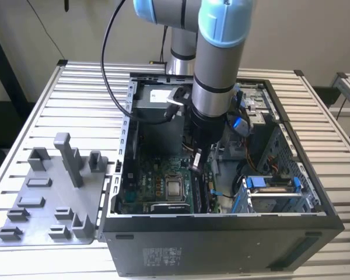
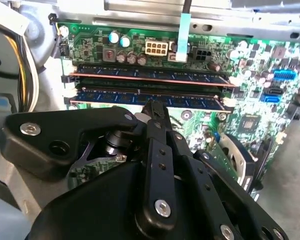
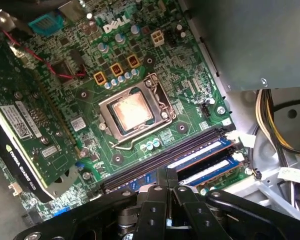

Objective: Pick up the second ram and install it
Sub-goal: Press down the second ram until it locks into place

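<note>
Second ram (image 2: 150, 99) looked seated in its motherboard (image 3: 140, 65) slot already, with the gripper (image 2: 154, 111) clenched and pressing on its top edge.

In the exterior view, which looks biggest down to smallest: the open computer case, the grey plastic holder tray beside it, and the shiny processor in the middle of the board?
1. Computer case, by far the largest.
2. Grey holder tray, clearly smaller.
3. Processor, the smallest.

slatted metal table (image 1: 76, 87), open computer case (image 1: 221, 245), grey holder tray (image 1: 46, 204)
</note>
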Motion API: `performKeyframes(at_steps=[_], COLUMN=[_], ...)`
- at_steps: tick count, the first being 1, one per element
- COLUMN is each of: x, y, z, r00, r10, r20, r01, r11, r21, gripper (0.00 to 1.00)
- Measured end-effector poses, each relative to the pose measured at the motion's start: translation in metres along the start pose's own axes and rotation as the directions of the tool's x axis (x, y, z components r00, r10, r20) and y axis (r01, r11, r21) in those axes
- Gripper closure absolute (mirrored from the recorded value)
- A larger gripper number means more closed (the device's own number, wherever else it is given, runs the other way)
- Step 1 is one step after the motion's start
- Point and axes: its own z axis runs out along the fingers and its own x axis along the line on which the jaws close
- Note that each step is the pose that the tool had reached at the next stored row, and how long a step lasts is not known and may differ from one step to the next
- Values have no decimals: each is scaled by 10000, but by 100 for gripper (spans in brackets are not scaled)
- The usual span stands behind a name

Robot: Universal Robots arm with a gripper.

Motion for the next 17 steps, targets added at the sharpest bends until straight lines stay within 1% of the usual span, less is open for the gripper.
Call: performKeyframes(at_steps=[3,5,7,9,11,15,17], x=[0,0,0,0,0,2,3], y=[0,0,0,0,0,3,5], z=[0,0,0,0,0,2,6], r00=[9994,9983,9963,9934,9891,9773,9701], r10=[-348,-588,-854,-1139,-1468,-2115,-2422], r20=[36,60,79,96,105,122,130], r01=[348,587,853,1138,1466,2113,2420], r11=[9994,9982,9963,9934,9891,9773,9701], r21=[57,96,127,153,158,163,164], gripper=[89,89,89,89,89,89,89])
